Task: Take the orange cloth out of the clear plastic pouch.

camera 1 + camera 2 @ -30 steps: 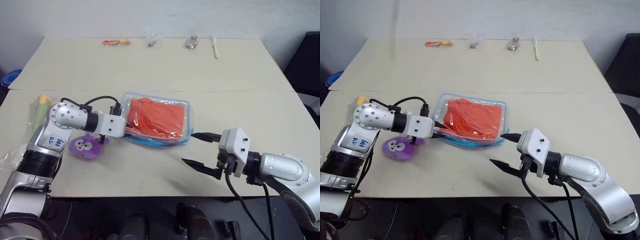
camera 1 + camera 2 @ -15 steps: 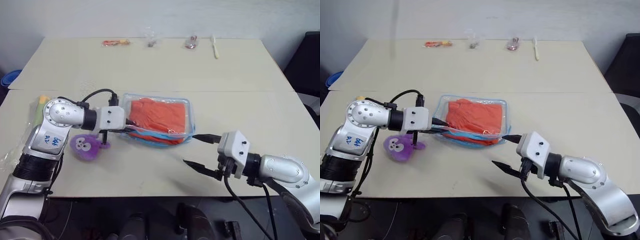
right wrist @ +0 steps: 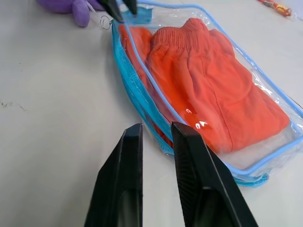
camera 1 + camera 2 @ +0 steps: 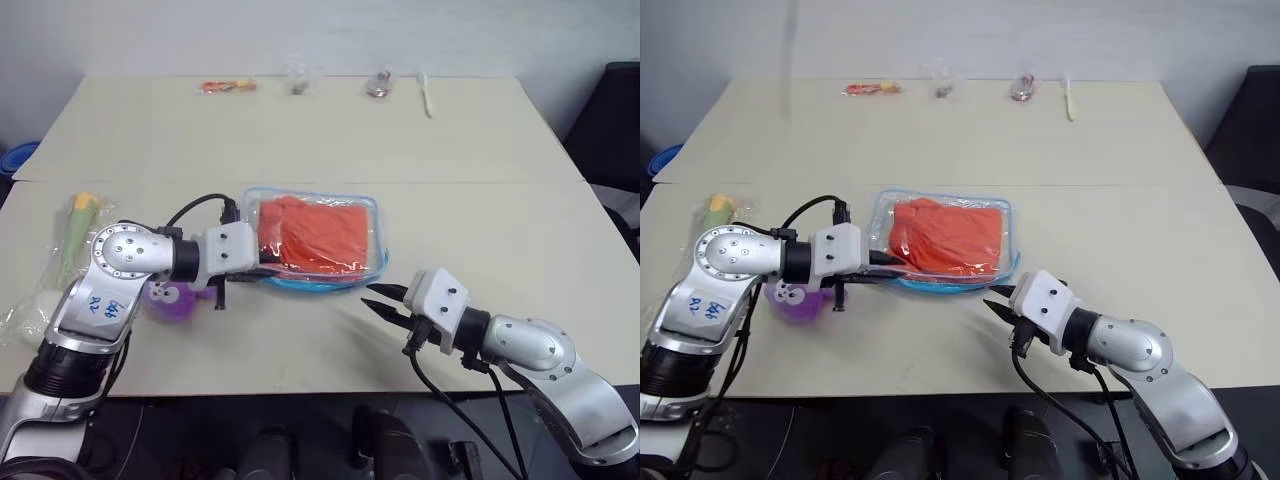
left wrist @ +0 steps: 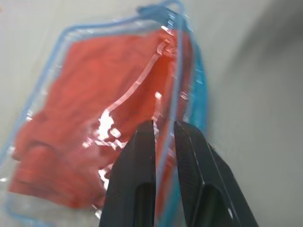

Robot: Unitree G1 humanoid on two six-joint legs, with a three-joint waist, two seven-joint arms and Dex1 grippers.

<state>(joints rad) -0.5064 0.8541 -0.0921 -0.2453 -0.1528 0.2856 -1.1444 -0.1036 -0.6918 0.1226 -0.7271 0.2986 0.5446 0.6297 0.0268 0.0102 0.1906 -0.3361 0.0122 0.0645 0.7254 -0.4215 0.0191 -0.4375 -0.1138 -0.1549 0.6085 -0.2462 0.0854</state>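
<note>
Orange cloth (image 4: 318, 235) inside clear plastic pouch (image 4: 377, 214)

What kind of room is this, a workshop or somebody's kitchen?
Probably a lab or test room, not a kitchen: a plain beige table against a bare wall, with small test items laid in a row along its far edge, like the orange packet.

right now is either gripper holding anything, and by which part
The left gripper pinches the clear plastic pouch at its blue zipper edge, orange cloth inside. The right gripper is nearly closed beside the pouch, holding nothing.
</note>
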